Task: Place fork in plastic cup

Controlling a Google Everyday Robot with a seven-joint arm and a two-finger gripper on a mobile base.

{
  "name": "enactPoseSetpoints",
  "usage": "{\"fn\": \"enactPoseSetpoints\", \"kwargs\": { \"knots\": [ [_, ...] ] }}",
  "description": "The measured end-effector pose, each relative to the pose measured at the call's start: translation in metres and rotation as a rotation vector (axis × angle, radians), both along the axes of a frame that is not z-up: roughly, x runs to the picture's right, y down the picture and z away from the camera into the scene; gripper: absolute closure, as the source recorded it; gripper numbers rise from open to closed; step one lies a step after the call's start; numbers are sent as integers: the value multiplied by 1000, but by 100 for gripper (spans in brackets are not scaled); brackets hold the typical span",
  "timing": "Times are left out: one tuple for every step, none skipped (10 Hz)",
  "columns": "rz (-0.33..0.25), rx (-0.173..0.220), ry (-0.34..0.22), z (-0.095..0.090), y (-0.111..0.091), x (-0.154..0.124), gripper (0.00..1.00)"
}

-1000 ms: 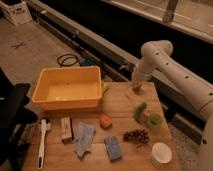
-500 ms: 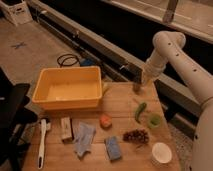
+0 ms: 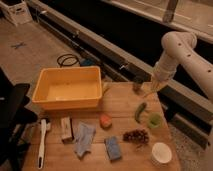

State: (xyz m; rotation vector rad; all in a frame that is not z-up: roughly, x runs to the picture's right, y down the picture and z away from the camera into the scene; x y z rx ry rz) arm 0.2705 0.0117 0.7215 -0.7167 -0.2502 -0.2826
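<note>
My gripper (image 3: 155,86) hangs from the white arm at the right, above the table's far right edge. It is shut on the fork (image 3: 149,92), a slim pale sliver that sticks out down and left from the fingers. The light green plastic cup (image 3: 155,120) stands upright on the table below and in front of the gripper, apart from it. A green cucumber-like vegetable (image 3: 140,111) lies just left of the cup.
A small dark cup (image 3: 137,84) stands left of the gripper. A yellow bin (image 3: 67,90) sits at the left. A round orange-red fruit (image 3: 105,121), grapes (image 3: 136,135), a white cup (image 3: 161,153), a blue sponge (image 3: 113,148), a cloth (image 3: 84,138) and a white brush (image 3: 42,143) lie towards the front.
The arm has swung right, away from the dark cup, and the gripper has risen a little, above the green cup's side of the table.
</note>
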Motion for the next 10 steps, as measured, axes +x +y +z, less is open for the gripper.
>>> {"fn": "enactPoseSetpoints", "kwargs": {
  "knots": [
    [2,3,17,-7,4,3,100],
    [3,7,27,-12,6,4,100],
    [3,15,39,-21,8,3,100],
    [3,19,48,-27,9,4,100],
    [5,20,52,-31,10,6,100],
    [4,27,59,-30,11,5,100],
    [5,40,66,-35,9,2,100],
    [7,43,81,-45,12,5,100],
    [15,44,97,-57,20,9,100],
    [28,49,109,-69,29,11,100]
  ]
}}
